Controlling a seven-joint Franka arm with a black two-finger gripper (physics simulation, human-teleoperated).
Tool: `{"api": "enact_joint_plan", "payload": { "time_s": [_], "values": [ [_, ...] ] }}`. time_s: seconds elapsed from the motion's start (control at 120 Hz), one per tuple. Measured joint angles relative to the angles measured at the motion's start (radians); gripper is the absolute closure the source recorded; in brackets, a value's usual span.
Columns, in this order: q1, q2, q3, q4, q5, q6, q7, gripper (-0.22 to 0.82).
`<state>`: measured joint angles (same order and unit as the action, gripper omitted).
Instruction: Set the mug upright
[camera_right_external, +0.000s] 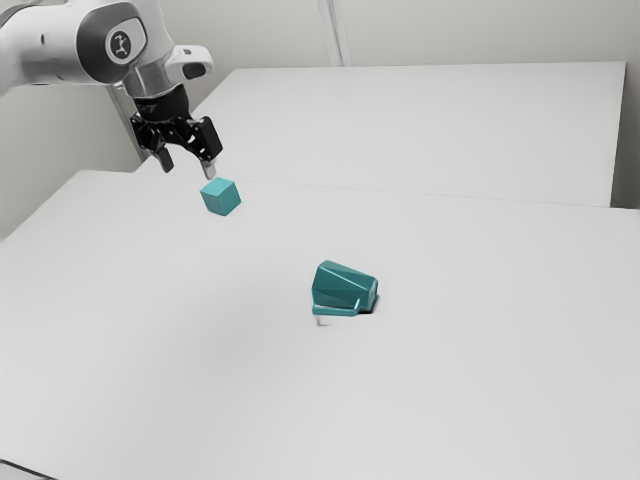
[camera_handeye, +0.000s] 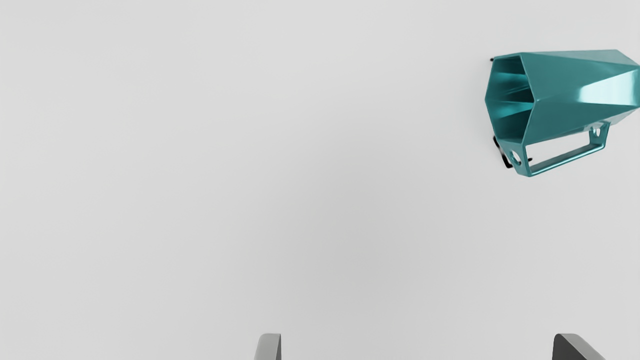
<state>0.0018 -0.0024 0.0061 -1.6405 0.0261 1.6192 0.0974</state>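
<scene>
My gripper (camera_right_external: 189, 170) hangs in the air at the exterior view's upper left, open, with nothing between its fingers. The teal faceted mug (camera_right_external: 343, 287) lies on its side on the table, apart from the gripper, toward the exterior view's right and nearer that camera. In the wrist view the mug (camera_handeye: 575, 95) shows its open mouth and its handle along one side; its base end is cut off by the picture's edge. Both fingertips of the gripper (camera_handeye: 417, 345) stand wide apart there.
A teal cube (camera_right_external: 221, 197) appears just below the gripper in the exterior view. The white table (camera_right_external: 200, 350) spreads around the mug, with another white surface (camera_right_external: 430, 130) behind it. A dark thin line (camera_right_external: 25, 470) shows at the exterior view's lower left corner.
</scene>
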Motion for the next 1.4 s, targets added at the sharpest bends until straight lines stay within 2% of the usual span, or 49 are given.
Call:
{"api": "enact_joint_plan", "payload": {
  "time_s": [0.367,0.575,0.775,1.092,1.4],
  "values": [
    [0.001,0.042,-0.004,0.013,-0.012,0.004,0.002,0.01],
    [0.005,0.056,-0.003,0.000,-0.119,0.042,0.030,0.01],
    [0.002,0.043,0.017,-0.123,-0.273,0.114,0.094,0.02],
    [0.021,0.053,0.046,-0.346,-0.629,0.310,0.306,0.02],
    [0.023,0.110,0.061,-0.455,-0.967,0.410,0.601,0.03]
  ]
}}
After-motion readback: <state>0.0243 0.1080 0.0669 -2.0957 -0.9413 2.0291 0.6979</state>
